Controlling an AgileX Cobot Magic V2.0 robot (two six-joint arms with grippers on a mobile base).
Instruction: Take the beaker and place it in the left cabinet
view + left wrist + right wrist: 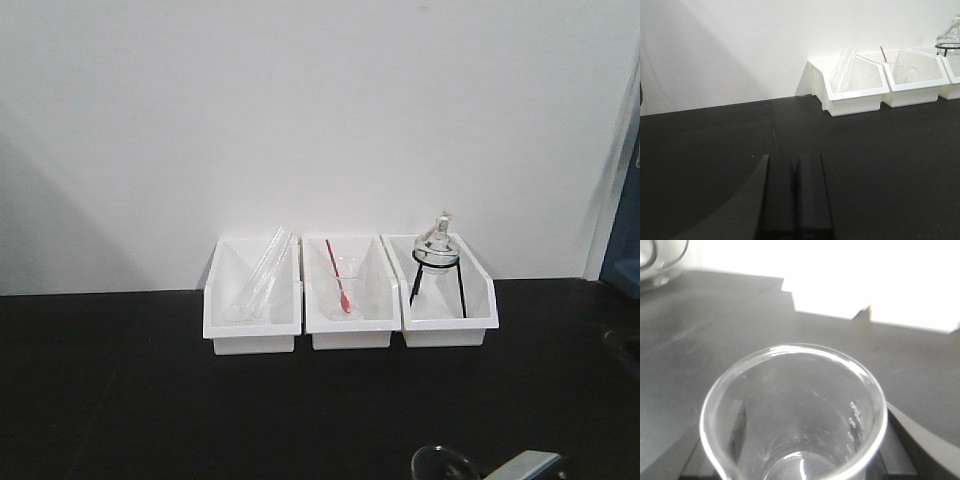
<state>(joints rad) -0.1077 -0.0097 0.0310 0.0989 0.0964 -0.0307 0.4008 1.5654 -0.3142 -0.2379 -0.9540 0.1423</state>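
Pinching the beaker (pixel 795 405), right pincer (pixel 800 460) mostly hidden; left pincer (pixel 796 185) pressed together.

The beaker (pixel 790 410) is carrying a short column of small white graduation marks (pixel 853 416) on its right wall, and they are blurring too much to read. Nothing else is showing legible text or numbers.

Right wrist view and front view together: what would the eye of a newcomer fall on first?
A clear glass beaker fills the right wrist view, its rim close to the camera. In the front view, three white plastic bins stand in a row against the white wall on the black table. The right one holds a round glass burner on a black tripod.
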